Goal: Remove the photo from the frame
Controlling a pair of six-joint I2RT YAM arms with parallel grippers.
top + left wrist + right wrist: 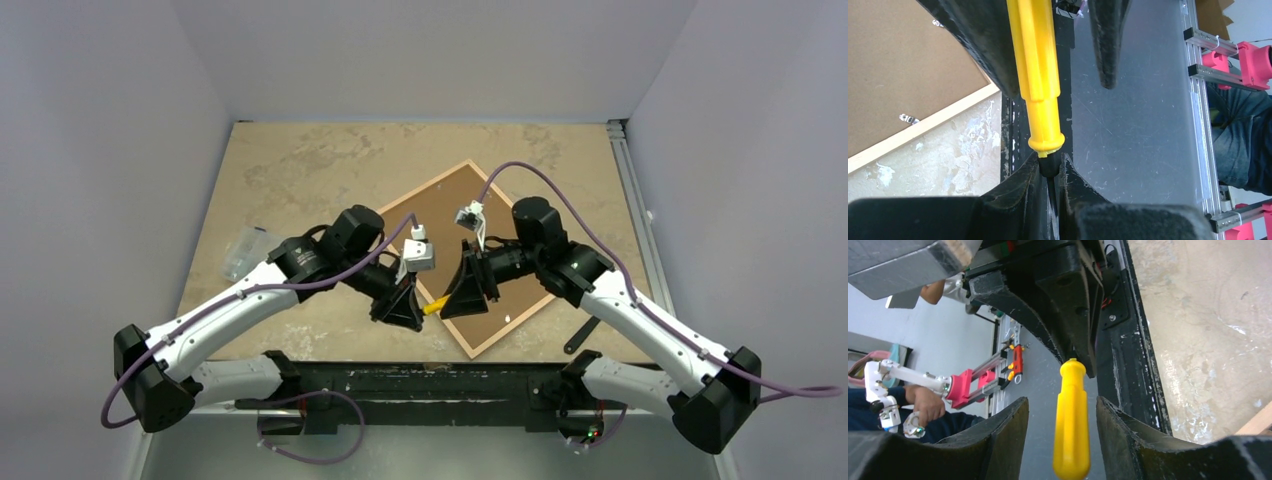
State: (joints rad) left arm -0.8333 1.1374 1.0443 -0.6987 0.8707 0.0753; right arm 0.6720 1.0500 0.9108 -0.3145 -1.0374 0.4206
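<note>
Top external view puts both grippers out over the table, meeting above the near part of the frame. The left gripper [1049,167] is clamped on the black neck of a single yellow-handled tool [1040,75]. The right gripper [1063,410] stands spread around the handle, and its fingers [1003,430] look apart from the handle, gripping nothing.

Below the grippers lies the one frame [512,328], face down and turned like a diamond, with one brown backing board [440,215] filling it. Two small metal tabs [908,119] show on that board in the left wrist view; others may be hidden. The photo cannot be seen, and I judge that it sits underneath the board, inside the frame.

So the task seems barely begun. A tool is in hand, but the tabs, the board and the print all remain to be dealt with.

Off to the sides lie one clear plastic piece [245,250] and one dark object [580,335] which I cannot identify.
</note>
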